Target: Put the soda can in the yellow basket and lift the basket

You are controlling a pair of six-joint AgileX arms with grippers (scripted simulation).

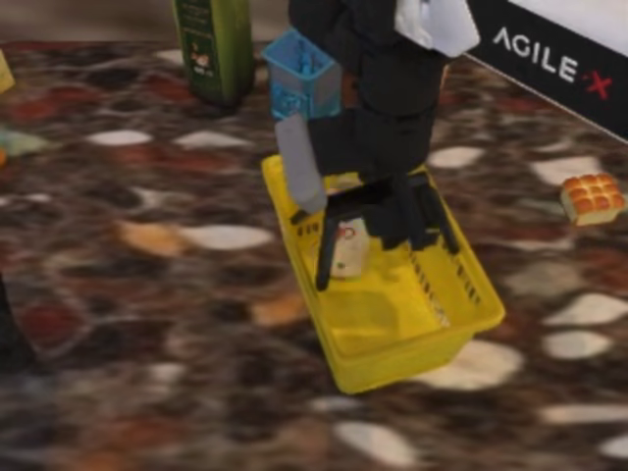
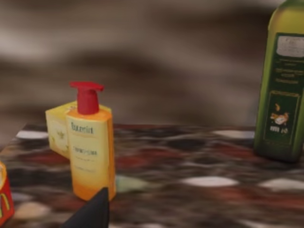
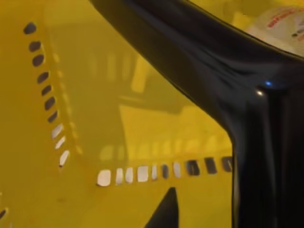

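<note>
While the yellow basket (image 1: 392, 324) is gripped by its black handles (image 1: 339, 221) in the clenched right gripper (image 1: 392, 211), the soda can (image 1: 350, 247) is seen inside; open tabletop (image 1: 147, 324) is left at nine o'clock.

soda can (image 1: 350, 247) half behind black handle (image 1: 334, 231), right fingers hidden

Top view: overhead, angled down on the marbled table (image 1: 147, 324), yellow basket (image 1: 392, 314) near centre, green bottle (image 1: 214, 44) beyond it at the far edge. Left wrist view: low, near table level, facing that same green bottle (image 2: 280, 90) and an orange pump bottle (image 2: 91, 152), away from the basket. Right wrist view: very close, inside the yellow basket (image 3: 71, 142), facing its slotted wall; shares the basket with the top view.
</note>
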